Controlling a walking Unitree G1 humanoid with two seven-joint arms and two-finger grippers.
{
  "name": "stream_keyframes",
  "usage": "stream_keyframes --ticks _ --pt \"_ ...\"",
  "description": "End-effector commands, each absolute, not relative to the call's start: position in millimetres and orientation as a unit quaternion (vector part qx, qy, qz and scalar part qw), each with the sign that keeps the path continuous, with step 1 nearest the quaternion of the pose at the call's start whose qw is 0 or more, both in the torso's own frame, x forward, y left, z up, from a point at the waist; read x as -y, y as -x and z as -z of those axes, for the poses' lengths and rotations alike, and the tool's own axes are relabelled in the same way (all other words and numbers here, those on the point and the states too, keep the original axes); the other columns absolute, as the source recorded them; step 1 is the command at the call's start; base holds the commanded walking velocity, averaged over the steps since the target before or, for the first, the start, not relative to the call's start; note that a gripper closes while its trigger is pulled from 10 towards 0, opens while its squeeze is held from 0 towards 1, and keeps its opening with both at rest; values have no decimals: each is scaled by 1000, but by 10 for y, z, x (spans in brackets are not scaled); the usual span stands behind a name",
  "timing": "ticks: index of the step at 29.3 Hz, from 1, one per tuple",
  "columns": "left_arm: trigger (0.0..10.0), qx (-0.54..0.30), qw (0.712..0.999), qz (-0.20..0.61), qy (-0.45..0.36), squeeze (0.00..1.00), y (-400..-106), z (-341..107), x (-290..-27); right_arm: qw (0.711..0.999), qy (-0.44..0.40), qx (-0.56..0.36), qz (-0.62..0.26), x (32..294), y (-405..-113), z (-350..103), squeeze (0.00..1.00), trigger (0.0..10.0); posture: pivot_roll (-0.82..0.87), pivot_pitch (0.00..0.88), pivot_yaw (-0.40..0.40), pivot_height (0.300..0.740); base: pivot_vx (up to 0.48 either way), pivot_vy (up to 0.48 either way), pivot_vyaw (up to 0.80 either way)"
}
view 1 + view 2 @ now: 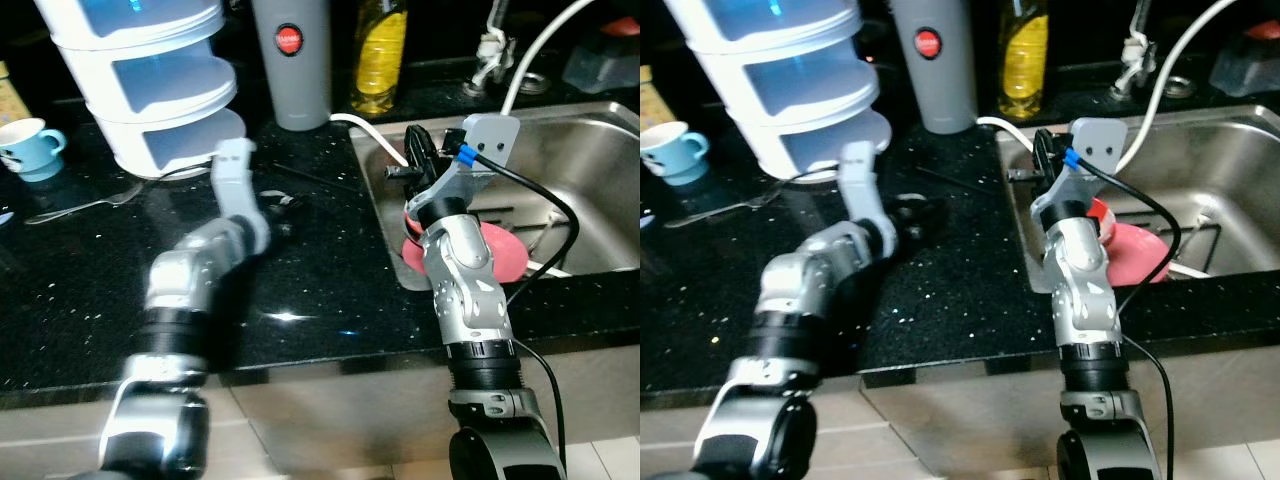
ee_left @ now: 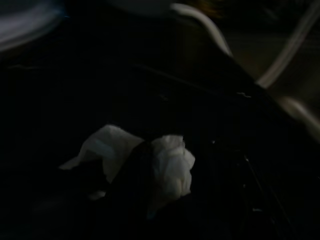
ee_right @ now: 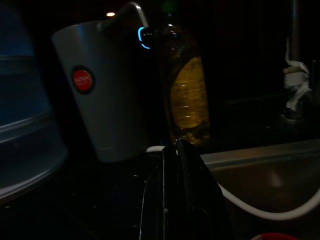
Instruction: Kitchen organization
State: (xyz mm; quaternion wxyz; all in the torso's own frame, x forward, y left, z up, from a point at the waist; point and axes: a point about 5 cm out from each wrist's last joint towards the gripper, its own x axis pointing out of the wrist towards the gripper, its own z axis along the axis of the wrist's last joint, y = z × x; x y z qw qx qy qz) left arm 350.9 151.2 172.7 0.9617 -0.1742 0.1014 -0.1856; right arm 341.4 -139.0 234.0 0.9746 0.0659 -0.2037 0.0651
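Fingers [image 3: 172, 200] pressed together on the right gripper [image 1: 415, 160], over the sink [image 1: 590, 130] edge.
Left gripper [image 1: 920, 215] on the black counter [image 1: 320, 290] pinches a crumpled white tissue [image 2: 167, 165].

No wording can be read anywhere. The tall grey plastic container [image 1: 290, 62] at the back of the black speckled table [image 1: 320, 290] carries a round red badge [image 1: 288, 39] with small white lettering, too fine to make out (the right wrist view is no sharper on it). The yellow bottle [image 1: 379, 55] beside it has a label, illegible. The pale blue cup [image 1: 27, 145] bears a small dark mark, unreadable.
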Motion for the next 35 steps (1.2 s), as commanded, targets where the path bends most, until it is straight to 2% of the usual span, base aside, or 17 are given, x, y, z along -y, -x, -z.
stream_keyframes --ticks 1,5,6,7,8,9,13,16,17,21,24,25,31,32,33,34,35 --pt "10000 -86 970 144 178 0 -3442 -1704 -1768 975 -69 201 -72 1346 -3407 -2334 0 10000 5 0 66 740 0 0 0" --pt "10000 -49 977 105 180 0 -3382 -1785 -1954 974 -70 200 -81 1310 -3425 -2345 0 10000 25 0 53 740 0 0 0" --pt "10000 -66 981 46 174 0 -3342 -1750 -2139 973 -71 200 -87 1287 -3440 -2354 0 10000 33 0 48 740 0 0 0" --pt "10000 -66 981 46 174 0 -3342 -1750 -2139 973 -71 200 -87 1287 -3440 -2354 0 10000 33 0 48 740 0 0 0" --pt "10000 -106 979 -65 162 0 -3280 -1622 -2414 973 -72 200 -91 1271 -3449 -2357 0 10000 43 0 44 740 0 0 0" --pt "10000 -106 979 -65 162 0 -3280 -1622 -2414 973 -72 200 -91 1271 -3449 -2357 0 10000 43 0 44 740 0 0 0" --pt "10000 -124 962 -206 130 0 -3074 -1516 -2836 973 -72 197 -95 1255 -3450 -2345 0 10000 49 0 41 740 0 0 0" --pt "10000 -67 943 -325 -22 0 -2890 -1724 -3287 973 -73 194 -98 1242 -3446 -2330 0 10000 53 0 40 740 0 0 0" --pt "10000 16 929 -352 -118 0 -2824 -2017 -3427 973 -73 194 -98 1239 -3445 -2325 0 10000 53 0 41 740 0 0 0" --pt "10000 80 913 -358 -179 0 -2780 -2300 -3452 973 -73 194 -99 1239 -3446 -2324 0 10000 54 0 41 740 0 0 0" --pt "10000 101 906 -361 -196 0 -2767 -2386 -3452 973 -73 194 -99 1241 -3446 -2324 0 10000 52 0 42 740 0 0 0" --pt "10000 109 906 -360 -192 1000 -2769 -2415 -3454 973 -73 193 -99 1244 -3446 -2322 0 10000 52 0 42 740 0 0 0" --pt "10000 80 940 -305 -131 1000 -2984 -2349 -3376 973 -73 193 -99 1248 -3454 -2327 0 10000 48 0 39 740 0 0 0" --pt "10000 70 953 -274 -108 412 -3078 -2333 -3323 973 -73 193 -98 1251 -3459 -2332 0 10000 48 2 38 740 0 0 0" --pt "10000 70 953 -274 -108 412 -3078 -2333 -3323 973 -73 193 -98 1251 -3459 -2332 0 10000 48 2 38 740 0 0 0" --pt "10000 51 969 -236 -60 0 -3215 -2319 -3252 973 -72 194 -98 1253 -3463 -2338 0 10000 44 4 38 740 0 0 0" --pt "10000 51 969 -236 -60 0 -3215 -2319 -3252 973 -72 194 -98 1253 -3463 -2338 0 10000 44 4 38 740 0 0 0"
